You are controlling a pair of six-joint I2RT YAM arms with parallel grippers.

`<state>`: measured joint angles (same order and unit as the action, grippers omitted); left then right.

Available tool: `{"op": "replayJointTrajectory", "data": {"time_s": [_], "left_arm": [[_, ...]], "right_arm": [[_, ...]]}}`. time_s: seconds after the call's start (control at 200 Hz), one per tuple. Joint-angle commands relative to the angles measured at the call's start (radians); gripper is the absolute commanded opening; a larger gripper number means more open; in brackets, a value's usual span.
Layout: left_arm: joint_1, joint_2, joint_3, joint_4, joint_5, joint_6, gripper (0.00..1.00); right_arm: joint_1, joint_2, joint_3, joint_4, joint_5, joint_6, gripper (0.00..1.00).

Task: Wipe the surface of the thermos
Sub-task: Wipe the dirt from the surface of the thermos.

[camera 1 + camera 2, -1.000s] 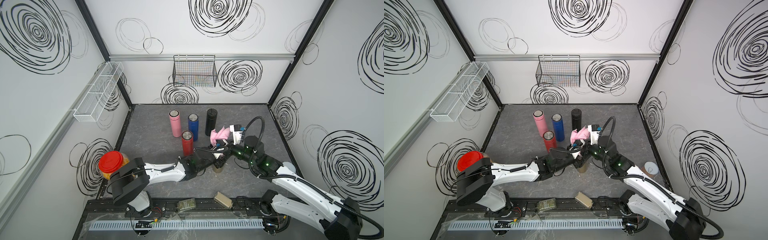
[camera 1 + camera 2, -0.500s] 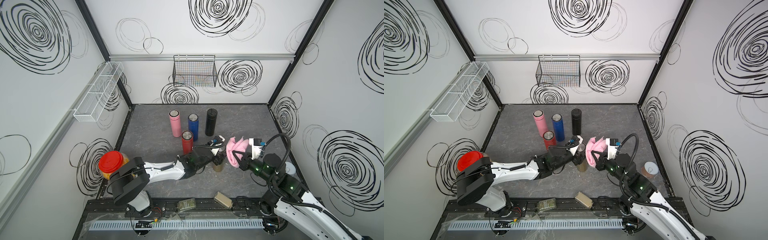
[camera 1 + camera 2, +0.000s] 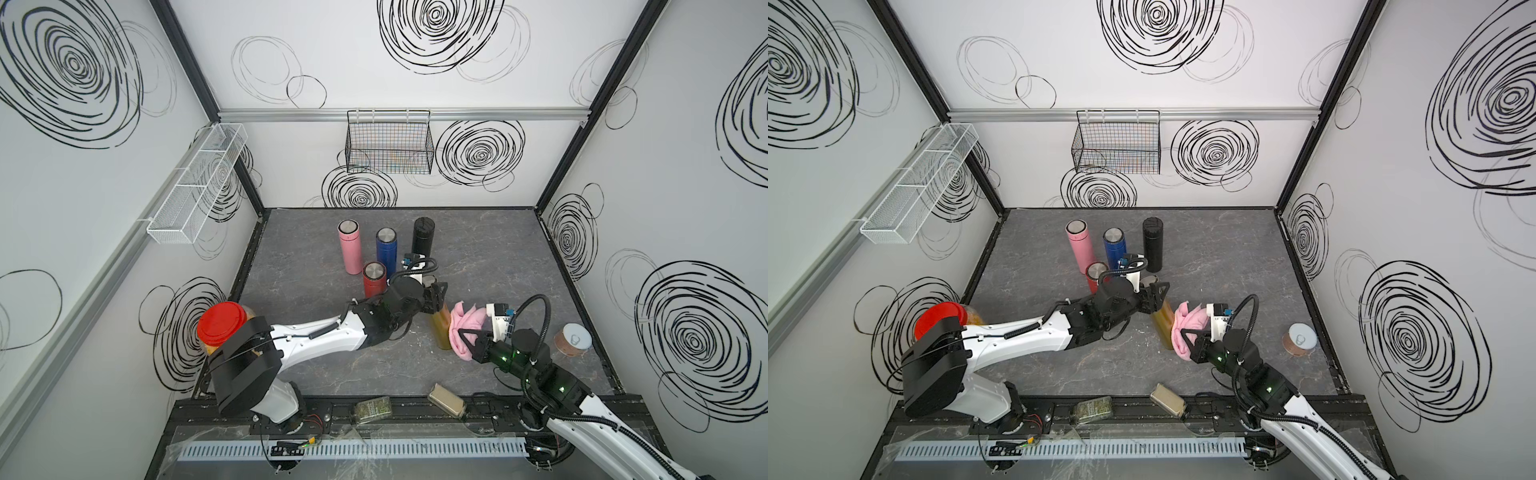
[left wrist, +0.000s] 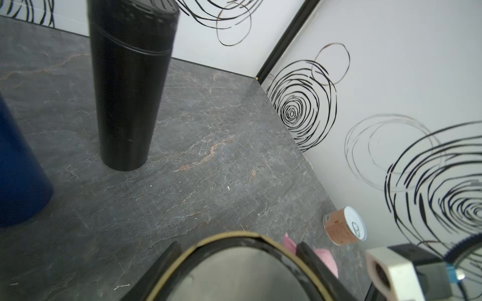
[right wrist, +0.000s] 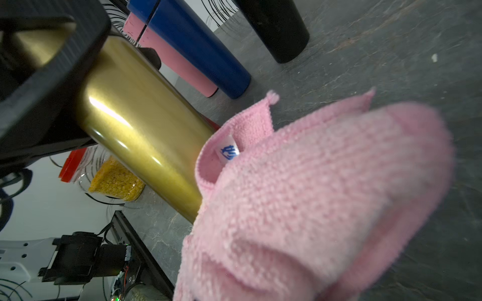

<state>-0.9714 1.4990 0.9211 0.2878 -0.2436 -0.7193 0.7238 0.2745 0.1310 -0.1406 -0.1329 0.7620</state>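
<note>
The gold thermos [image 3: 441, 332] [image 3: 1163, 328] stands near the middle of the table, and I cannot tell whether its base rests there. My left gripper [image 3: 434, 296] [image 3: 1156, 294] is shut on its top, one finger on each side of the lid [image 4: 240, 273]. My right gripper [image 3: 468, 341] [image 3: 1192, 345] is shut on a bunched pink cloth [image 3: 463, 326] [image 5: 313, 195]. The cloth is pressed against the lower right side of the thermos [image 5: 135, 135]. It hides the right fingers in the right wrist view.
Pink [image 3: 349, 249], blue [image 3: 386, 249], black [image 3: 423, 237] and red [image 3: 374, 278] thermoses stand close behind the left gripper. A small can [image 3: 573, 338] sits at the right wall, a red-lidded jar [image 3: 220, 324] at the left. Two bottles [image 3: 446, 401] lie on the front rail.
My right gripper has carried the pink cloth from behind the thermos top round its right side, down toward the front. The left gripper has kept its hold but moved and turned, tilting the thermos.
</note>
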Motion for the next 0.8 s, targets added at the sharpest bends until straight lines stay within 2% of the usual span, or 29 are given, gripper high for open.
{"op": "replayJointTrajectory", "data": {"time_s": [0.0,0.175,0.31,0.505,0.626,0.796], "left_arm": [[0.004,-0.043,0.071,0.012,-0.062,-0.142,0.0],[-0.002,-0.045,0.083,0.01,-0.095,-0.182,0.0],[-0.007,-0.048,0.103,0.009,-0.117,-0.186,0.0],[-0.006,-0.079,0.105,0.009,-0.139,-0.178,0.0],[-0.007,-0.117,0.093,0.004,-0.156,-0.169,0.0],[0.005,-0.175,0.053,0.016,-0.177,-0.166,0.0]], "right_arm": [[0.014,-0.03,-0.009,0.217,-0.092,0.028,0.0],[0.103,0.029,0.01,0.31,-0.037,-0.012,0.0],[0.176,0.206,0.053,0.351,0.042,-0.026,0.0],[0.241,0.406,0.136,0.156,0.209,0.008,0.0],[0.242,0.35,0.083,0.121,0.249,0.049,0.0],[0.24,0.122,0.01,0.006,0.354,0.064,0.0]]}}
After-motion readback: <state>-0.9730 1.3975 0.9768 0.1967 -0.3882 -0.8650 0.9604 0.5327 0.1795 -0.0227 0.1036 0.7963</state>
